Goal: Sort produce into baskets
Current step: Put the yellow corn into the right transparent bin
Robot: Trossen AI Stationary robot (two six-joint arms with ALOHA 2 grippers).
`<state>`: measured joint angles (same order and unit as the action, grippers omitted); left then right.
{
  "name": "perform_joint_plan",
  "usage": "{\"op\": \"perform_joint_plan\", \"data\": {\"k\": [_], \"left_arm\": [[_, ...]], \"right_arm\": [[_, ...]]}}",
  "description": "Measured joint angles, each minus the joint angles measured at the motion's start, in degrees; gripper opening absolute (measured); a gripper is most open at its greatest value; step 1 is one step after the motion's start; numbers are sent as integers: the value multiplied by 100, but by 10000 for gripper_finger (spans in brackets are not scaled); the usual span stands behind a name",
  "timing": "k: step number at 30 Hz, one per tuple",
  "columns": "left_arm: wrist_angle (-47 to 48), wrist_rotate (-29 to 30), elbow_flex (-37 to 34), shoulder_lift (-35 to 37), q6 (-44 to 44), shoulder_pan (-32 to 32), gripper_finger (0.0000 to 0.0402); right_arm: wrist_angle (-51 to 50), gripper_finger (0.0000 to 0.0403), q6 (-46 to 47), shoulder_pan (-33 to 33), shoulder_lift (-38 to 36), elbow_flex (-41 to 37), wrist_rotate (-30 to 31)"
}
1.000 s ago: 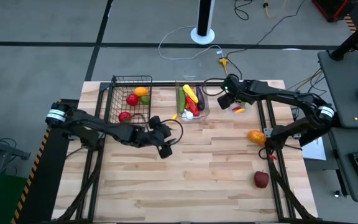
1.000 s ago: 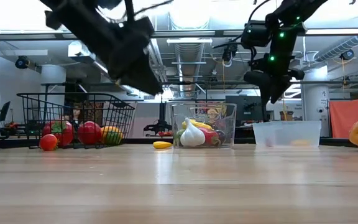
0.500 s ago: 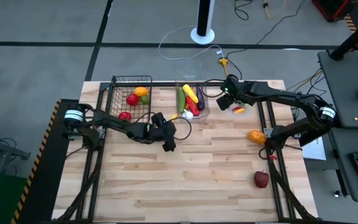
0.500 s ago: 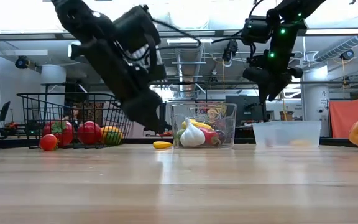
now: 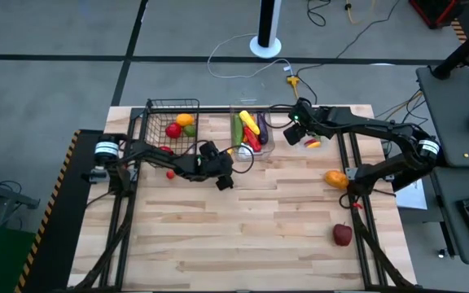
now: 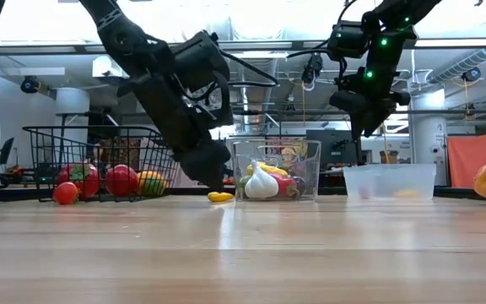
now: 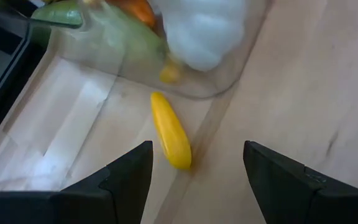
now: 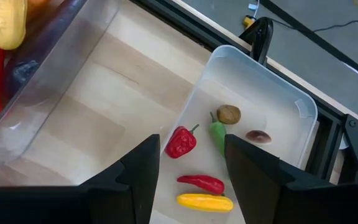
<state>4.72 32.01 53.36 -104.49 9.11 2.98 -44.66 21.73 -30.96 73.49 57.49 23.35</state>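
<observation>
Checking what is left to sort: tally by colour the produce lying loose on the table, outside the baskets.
Red: 2, an apple and a small red fruit
Orange: 1, a big pepper
Yellow: 1, a small pepper
Total: 4

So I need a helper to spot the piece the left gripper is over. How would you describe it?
Find the tall clear bin in the middle of the table's far edge. Just outside its wall, toward the wire basket, a small yellow pepper lies on bare wood, below the open left gripper. It alone is loose there.
</observation>
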Motion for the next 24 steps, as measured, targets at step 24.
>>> {"op": "perform_joint_plan", "data": {"k": [24], "left_arm": [[-134, -267, -15, -248, -3, 355, 232]], "right_arm": [[0, 176, -67, 26, 0, -2, -142]]}}
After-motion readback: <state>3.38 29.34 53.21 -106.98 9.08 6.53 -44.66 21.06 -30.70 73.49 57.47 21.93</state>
